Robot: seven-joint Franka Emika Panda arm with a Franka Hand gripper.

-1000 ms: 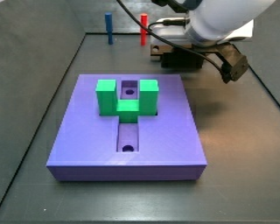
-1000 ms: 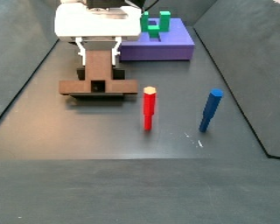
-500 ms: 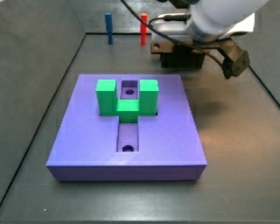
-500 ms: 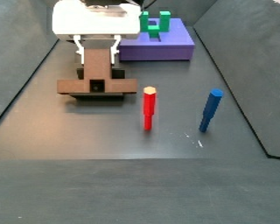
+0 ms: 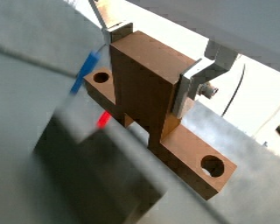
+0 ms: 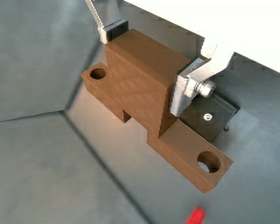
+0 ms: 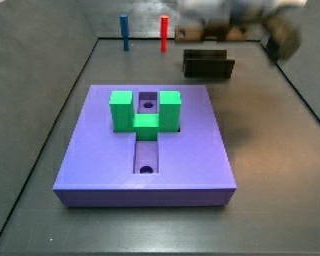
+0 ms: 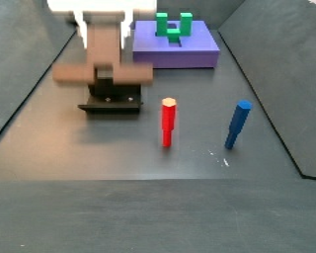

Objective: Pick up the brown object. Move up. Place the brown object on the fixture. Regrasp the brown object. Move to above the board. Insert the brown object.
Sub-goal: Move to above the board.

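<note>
The brown object (image 5: 149,83) is a wooden T-shaped block with a round hole at each end of its bar. My gripper (image 5: 160,52) is shut on its upright stem, one silver finger (image 6: 192,80) flat against each side in both wrist views. In a side view the gripper (image 8: 106,25) holds the brown object (image 8: 103,57) in the air just above the dark fixture (image 8: 111,101), blurred by motion. In a side view the fixture (image 7: 207,64) stands bare behind the purple board (image 7: 183,160), and the gripper is only a blur at the top edge.
A green U-shaped block (image 7: 145,110) sits on the board's far half, over its central groove. A red peg (image 8: 168,121) and a blue peg (image 8: 237,123) stand upright on the floor near the fixture. Dark walls enclose the workspace.
The gripper has risen with the brown object, lifting it off the fixture. The fixture now stands uncovered.
</note>
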